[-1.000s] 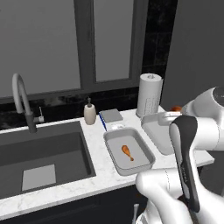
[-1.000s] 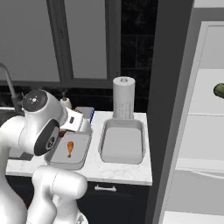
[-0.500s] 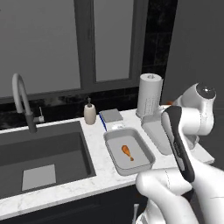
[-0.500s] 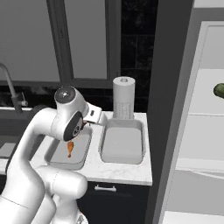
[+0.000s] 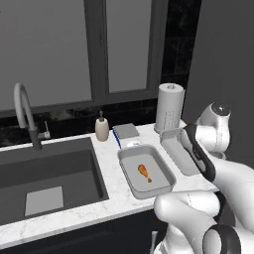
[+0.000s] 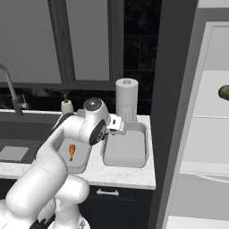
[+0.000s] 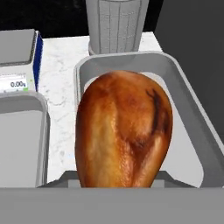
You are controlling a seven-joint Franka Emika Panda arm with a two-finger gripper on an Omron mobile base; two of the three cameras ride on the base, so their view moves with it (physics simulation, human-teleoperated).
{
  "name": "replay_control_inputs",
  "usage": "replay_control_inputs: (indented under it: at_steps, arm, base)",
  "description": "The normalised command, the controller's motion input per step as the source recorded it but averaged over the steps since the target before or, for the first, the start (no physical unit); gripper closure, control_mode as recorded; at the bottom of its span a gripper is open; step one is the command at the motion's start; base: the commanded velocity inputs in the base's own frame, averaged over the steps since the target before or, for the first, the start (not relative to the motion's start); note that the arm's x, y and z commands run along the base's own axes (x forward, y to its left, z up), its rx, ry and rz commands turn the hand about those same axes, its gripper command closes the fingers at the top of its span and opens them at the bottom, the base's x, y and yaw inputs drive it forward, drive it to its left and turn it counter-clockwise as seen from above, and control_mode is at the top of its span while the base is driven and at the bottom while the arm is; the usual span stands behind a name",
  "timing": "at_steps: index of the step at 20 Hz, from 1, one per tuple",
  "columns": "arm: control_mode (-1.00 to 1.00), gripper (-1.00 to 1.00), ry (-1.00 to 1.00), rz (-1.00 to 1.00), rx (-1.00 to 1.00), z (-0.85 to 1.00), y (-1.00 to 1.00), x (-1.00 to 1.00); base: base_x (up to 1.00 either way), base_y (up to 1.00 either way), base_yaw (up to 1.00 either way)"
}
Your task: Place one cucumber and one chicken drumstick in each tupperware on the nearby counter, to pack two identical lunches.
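Observation:
A big orange-brown chicken drumstick fills the hand view, held in my gripper, whose fingertips are hidden behind it. It hangs over the right tupperware, which holds nothing on its floor. The left tupperware holds another drumstick. Both containers stand side by side on the white marble counter. A dark green cucumber lies on a white shelf at the far right.
A paper towel roll stands just behind the right tupperware. A small scale and a soap dispenser sit behind the left one. The dark sink and its faucet are to the left.
The arm has swung right, from over the left tupperware toward the right one, carrying the drumstick. The drumstick in the left tupperware has not moved.

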Motion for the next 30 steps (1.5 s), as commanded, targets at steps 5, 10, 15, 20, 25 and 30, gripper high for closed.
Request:
replay_control_inputs:
  at_steps: [5, 10, 15, 20, 25, 30]
  arm:
    - [-1.0, 1.0, 0.08, 0.09, -0.04, -0.7, -0.12, 0.65]
    - [-1.0, 1.0, 0.12, 0.07, -0.02, -0.56, -0.14, 0.49]
    - [-1.0, 1.0, 0.1, 0.08, 0.0, -0.42, -0.24, 0.39]
    - [-1.0, -1.0, 0.05, 0.07, 0.0, -0.33, -0.01, 0.51]
    - [-1.0, -1.0, 0.0, 0.01, 0.0, 0.04, -0.09, 0.03]
    - [-1.0, -1.0, -0.02, 0.0, 0.0, 0.57, 0.07, -0.17]
  base:
    - [0.0, 0.0, 0.0]
    - [0.0, 0.0, 0.0]
    - [0.0, 0.0, 0.0]
    - [0.0, 0.0, 0.0]
    - [0.0, 0.0, 0.0]
    - [0.0, 0.0, 0.0]
